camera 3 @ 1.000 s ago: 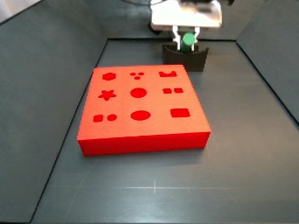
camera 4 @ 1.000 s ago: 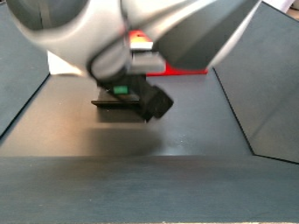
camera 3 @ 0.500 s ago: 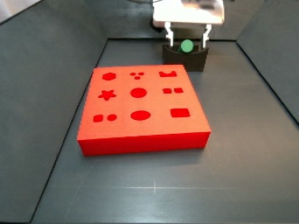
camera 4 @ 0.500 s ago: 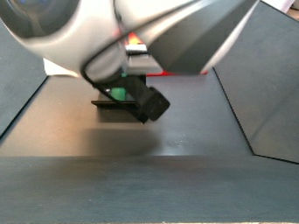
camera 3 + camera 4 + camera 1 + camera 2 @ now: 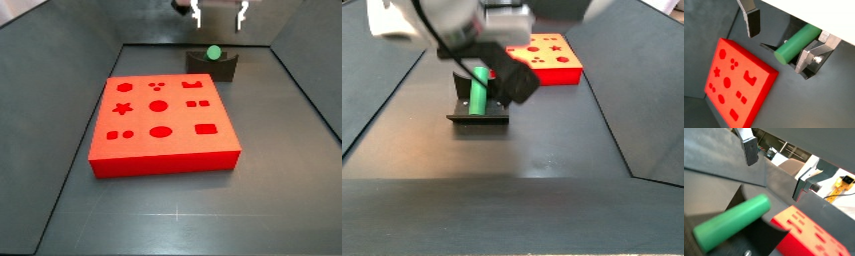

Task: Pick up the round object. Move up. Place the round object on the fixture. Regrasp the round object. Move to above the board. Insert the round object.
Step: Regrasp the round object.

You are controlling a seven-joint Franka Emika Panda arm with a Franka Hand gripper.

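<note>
Gripper point(image 5: 219, 14) released, fingers spread above the fixture point(image 5: 213, 69); round object point(image 5: 214, 52) rests in its notch — you'd best descend centred, clamp squarely before lifting toward the board point(image 5: 160, 120).

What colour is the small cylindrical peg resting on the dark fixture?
Green; the smooth cylindrical peg shows best in a wrist view, between the open end effector's fingers.

Robot lab bench, dark walled tray point(image 5: 301, 100), gripper point(image 5: 221, 14) above fixture point(image 5: 211, 69)
</note>
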